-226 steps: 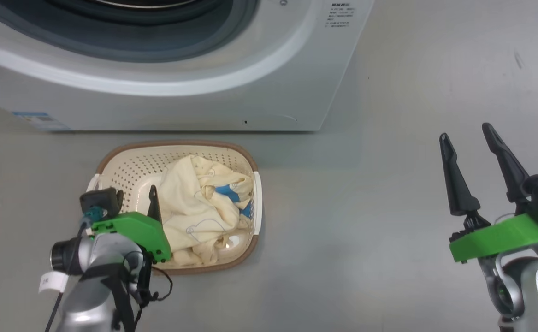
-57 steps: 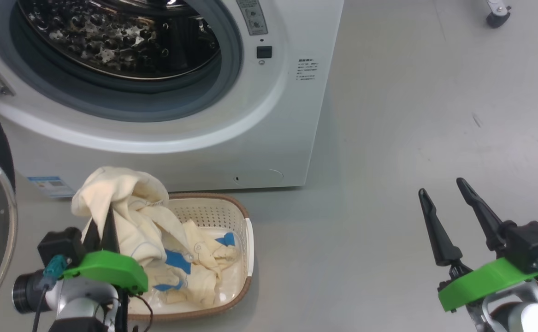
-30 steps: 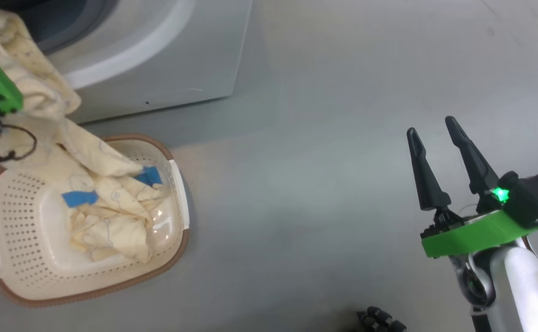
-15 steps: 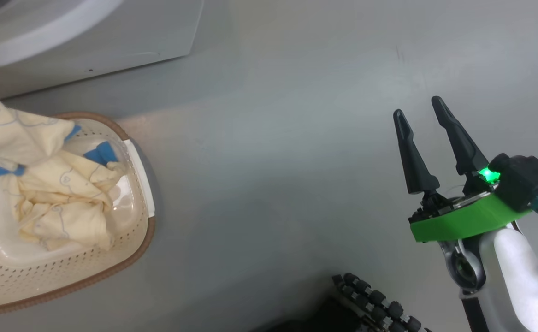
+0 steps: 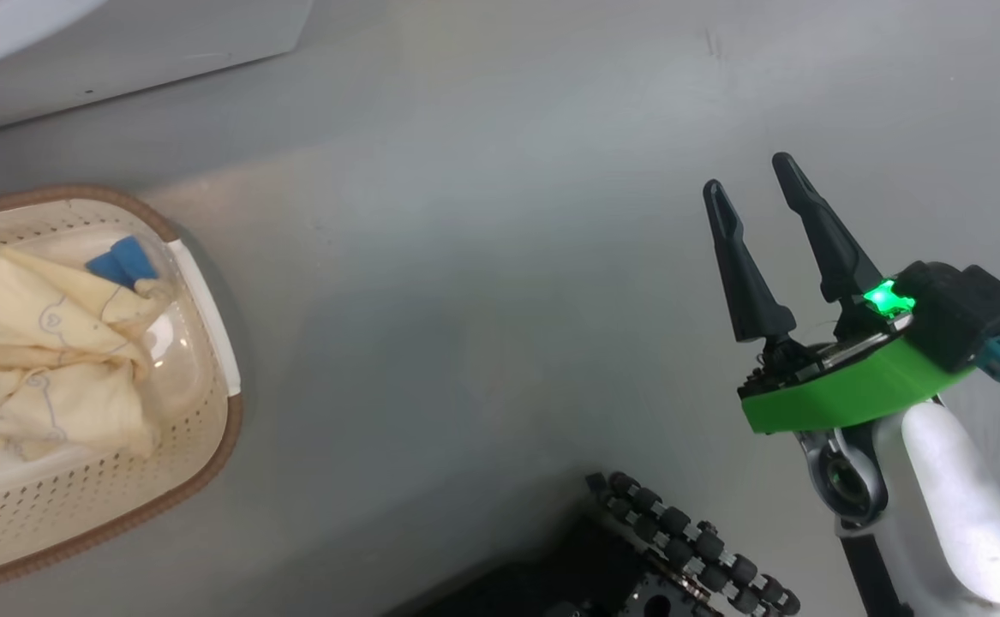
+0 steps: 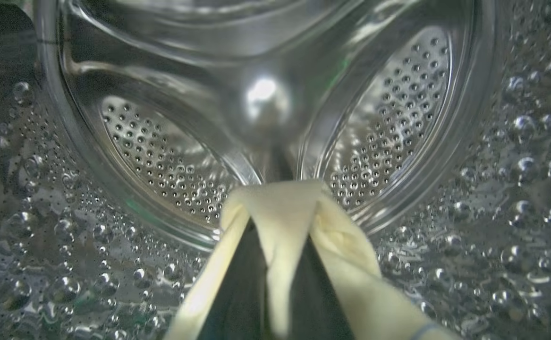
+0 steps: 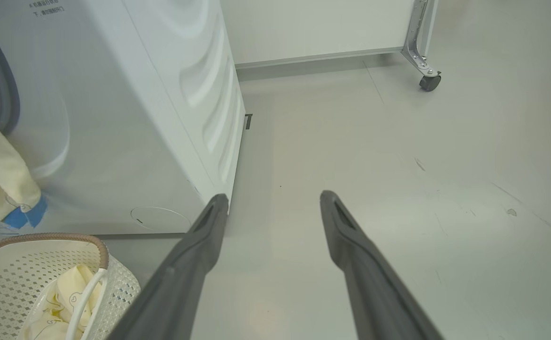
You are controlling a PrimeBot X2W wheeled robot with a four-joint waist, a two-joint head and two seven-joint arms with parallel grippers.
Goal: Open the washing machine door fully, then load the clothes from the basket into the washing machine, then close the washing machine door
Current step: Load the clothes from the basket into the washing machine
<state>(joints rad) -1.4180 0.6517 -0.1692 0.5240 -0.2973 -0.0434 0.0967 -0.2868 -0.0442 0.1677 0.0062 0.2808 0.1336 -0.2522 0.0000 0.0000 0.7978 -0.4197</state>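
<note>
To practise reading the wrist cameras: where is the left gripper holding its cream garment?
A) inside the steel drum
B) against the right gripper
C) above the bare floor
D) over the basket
A: the left wrist view shows the left gripper shut on the cream garment, with the perforated drum curving all around it.

We have open floor (image 5: 482,257) between the basket (image 5: 122,493) and our right end effector (image 5: 745,171); the washing machine (image 7: 129,118) blocks beyond.
</note>
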